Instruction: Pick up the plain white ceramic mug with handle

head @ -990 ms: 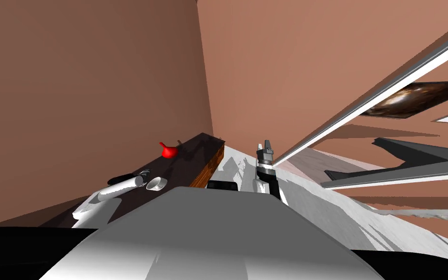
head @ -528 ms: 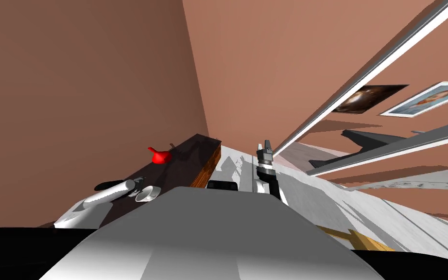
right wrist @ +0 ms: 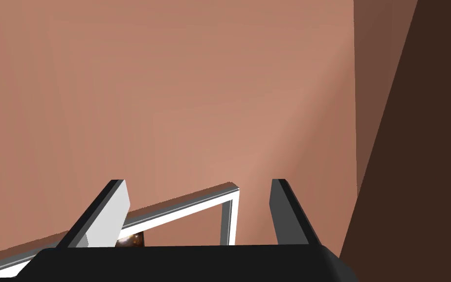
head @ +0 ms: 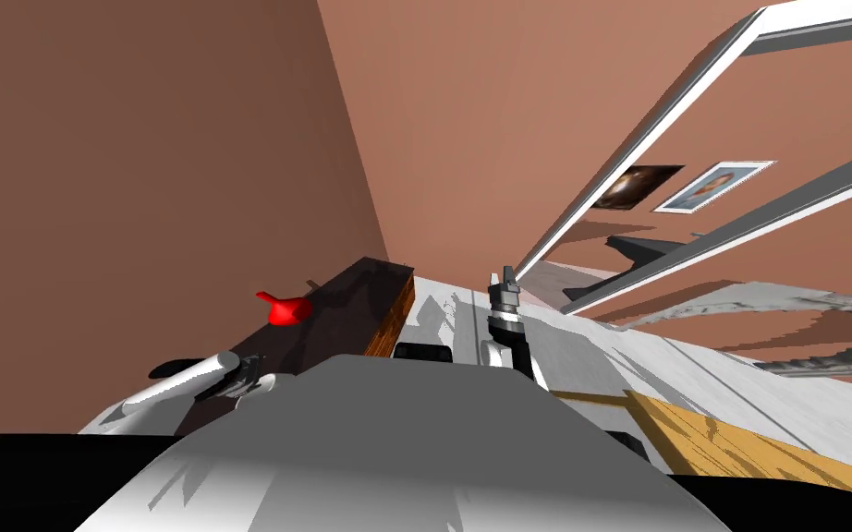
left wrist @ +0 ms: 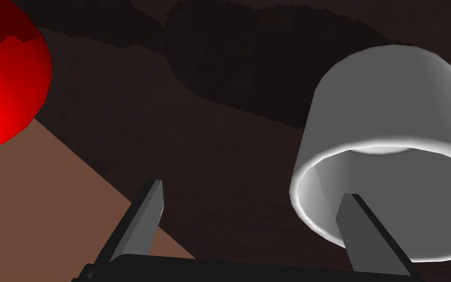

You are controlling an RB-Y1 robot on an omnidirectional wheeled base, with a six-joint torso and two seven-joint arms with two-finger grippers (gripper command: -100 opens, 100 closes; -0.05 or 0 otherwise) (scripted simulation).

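Note:
The white mug (left wrist: 391,142) stands on a dark tabletop (left wrist: 210,147), its wide mouth turned toward my hand and a bit of its handle at the far side. My left gripper (left wrist: 251,191) is open. One of its fingers (left wrist: 361,230) lies over the mug's mouth and the other stands over bare tabletop, so the mug sits off to one side of the gap. In the head view the left gripper (head: 247,368) hovers over the table's near end, with a sliver of the mug (head: 261,381) beside it. My right gripper (head: 505,282) is raised ahead of me, open (right wrist: 197,181) and empty.
A round red object (head: 281,309) with a spout sits farther along the dark table (head: 359,286), also close by in the left wrist view (left wrist: 4,83). The table stands against a brown wall. White floor and a patch of wood floor (head: 738,443) lie to the right.
My view has swung: table, red object and left arm slid left and down in the picture, and the mug has slipped mostly behind my chest. The right gripper holds its place.

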